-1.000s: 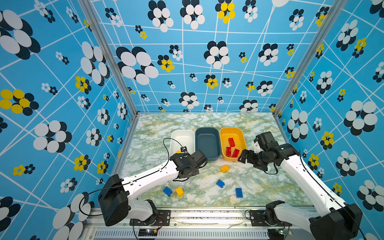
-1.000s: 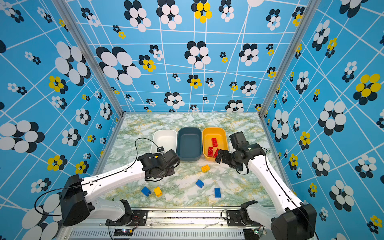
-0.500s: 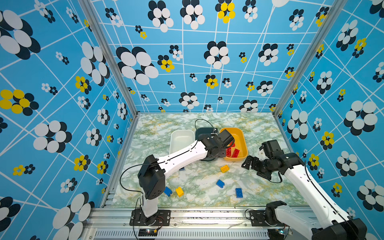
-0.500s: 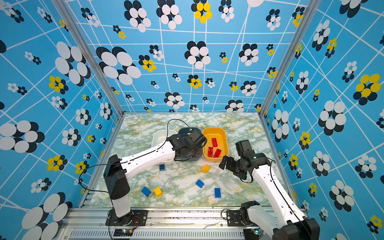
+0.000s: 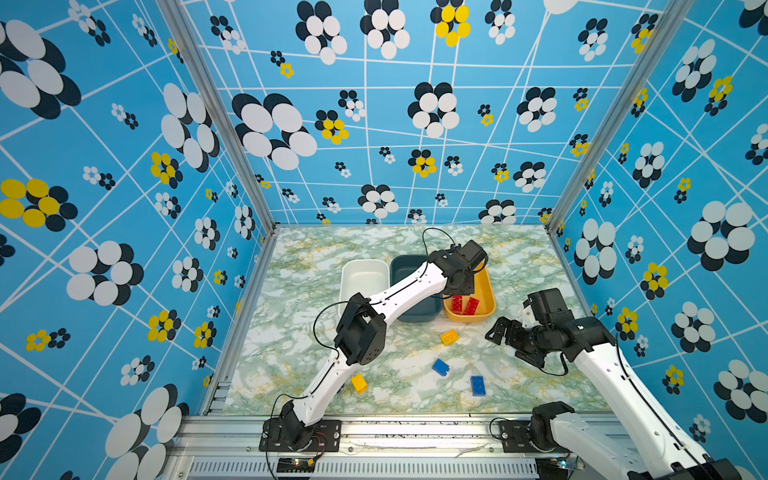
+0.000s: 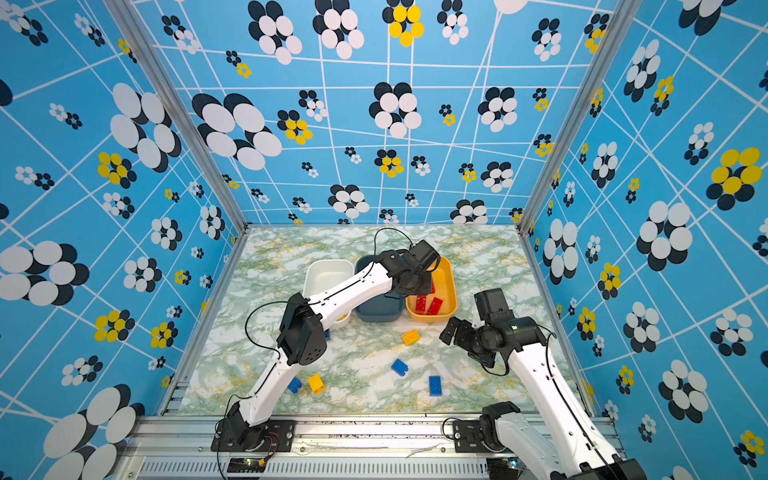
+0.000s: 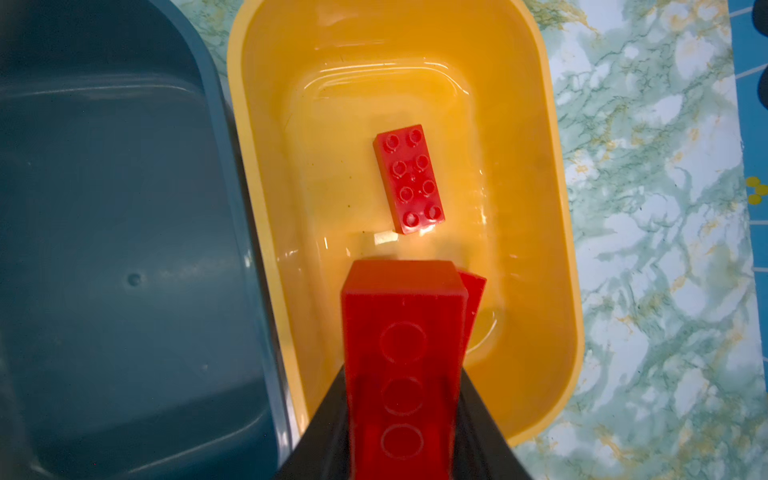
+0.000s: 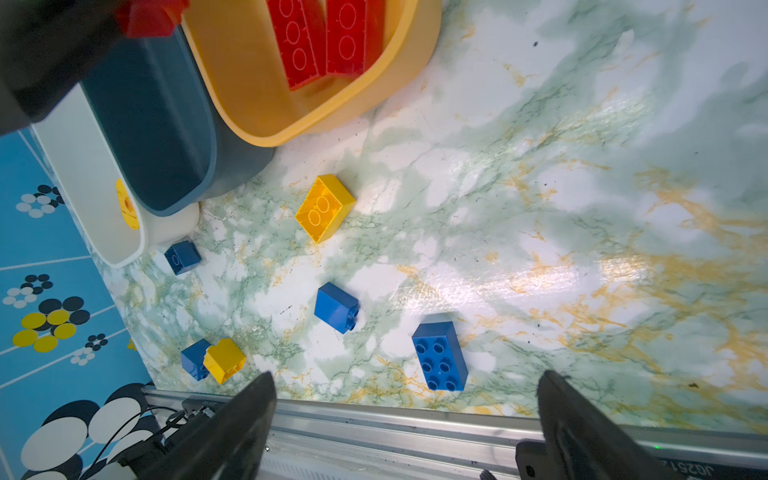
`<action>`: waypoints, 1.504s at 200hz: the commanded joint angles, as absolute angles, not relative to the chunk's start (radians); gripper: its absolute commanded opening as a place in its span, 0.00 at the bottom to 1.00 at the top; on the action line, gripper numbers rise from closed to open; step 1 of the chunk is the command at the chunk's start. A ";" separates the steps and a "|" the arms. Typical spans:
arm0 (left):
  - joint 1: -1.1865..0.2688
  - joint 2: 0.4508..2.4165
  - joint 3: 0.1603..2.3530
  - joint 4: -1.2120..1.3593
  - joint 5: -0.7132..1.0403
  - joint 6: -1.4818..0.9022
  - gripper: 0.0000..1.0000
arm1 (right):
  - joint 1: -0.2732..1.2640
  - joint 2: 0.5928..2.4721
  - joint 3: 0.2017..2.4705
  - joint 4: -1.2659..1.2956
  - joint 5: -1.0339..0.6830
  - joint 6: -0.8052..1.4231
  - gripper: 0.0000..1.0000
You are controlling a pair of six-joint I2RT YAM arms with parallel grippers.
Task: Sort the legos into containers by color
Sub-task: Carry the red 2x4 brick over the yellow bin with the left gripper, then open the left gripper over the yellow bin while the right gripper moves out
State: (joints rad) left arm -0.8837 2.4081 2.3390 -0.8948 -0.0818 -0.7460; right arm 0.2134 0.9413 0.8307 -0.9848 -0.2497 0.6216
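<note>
Progress near halfway. Counted at least two red legos [image 5: 465, 305] in yellow-orange tub [image 5: 492, 299], one yellow brick [image 8: 126, 205] in white tub [image 5: 347, 282]; saw nothing in slate tub [image 5: 419, 318]. Noted left gripper [image 7: 401, 382] clamped on red brick [image 7: 403, 316] above yellow-orange tub, right gripper [image 8: 405, 380] spread wide, empty. Found four blue bricks [image 8: 336, 307] and two loose yellow bricks [image 8: 324, 208] on table [image 5: 519, 257], with free room around, except one pair beside front rail [image 8: 415, 419].

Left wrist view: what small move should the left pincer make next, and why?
Probably open the left pincer: it grips a red brick above the yellow-orange tub, where other red bricks already lie.
</note>
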 commanded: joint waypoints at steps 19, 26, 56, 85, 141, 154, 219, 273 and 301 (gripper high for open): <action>-0.871 2.470 2.401 -0.930 -0.051 -0.717 0.30 | 0.207 0.935 0.825 -1.015 -0.264 0.635 0.99; -0.869 2.474 2.401 -0.931 -0.053 -0.716 0.33 | 0.208 0.935 0.825 -1.015 -0.264 0.634 0.99; -0.871 2.472 2.401 -0.927 -0.058 -0.700 0.56 | 0.207 0.940 0.815 -1.008 -0.268 0.634 0.99; -0.875 2.452 2.401 -0.913 -0.064 -0.690 0.63 | 0.207 0.946 0.808 -0.997 -0.270 0.636 0.99; -0.883 2.361 2.342 -0.867 -0.068 -0.682 0.70 | 0.208 0.954 0.801 -1.016 -0.276 0.602 0.99; -0.884 2.317 2.286 -0.828 -0.062 -0.685 0.72 | 0.210 0.950 0.793 -1.026 -0.278 0.592 0.99; -0.877 2.028 1.849 -0.617 -0.033 -0.731 0.80 | 0.305 0.911 0.728 -1.036 -0.240 0.631 0.99; -0.856 1.798 1.538 -0.530 -0.036 -0.778 0.84 | 0.417 0.913 0.673 -1.014 -0.190 0.693 0.99; -0.847 1.713 1.448 -0.520 -0.043 -0.788 0.85 | 0.459 0.930 0.659 -1.001 -0.165 0.708 0.98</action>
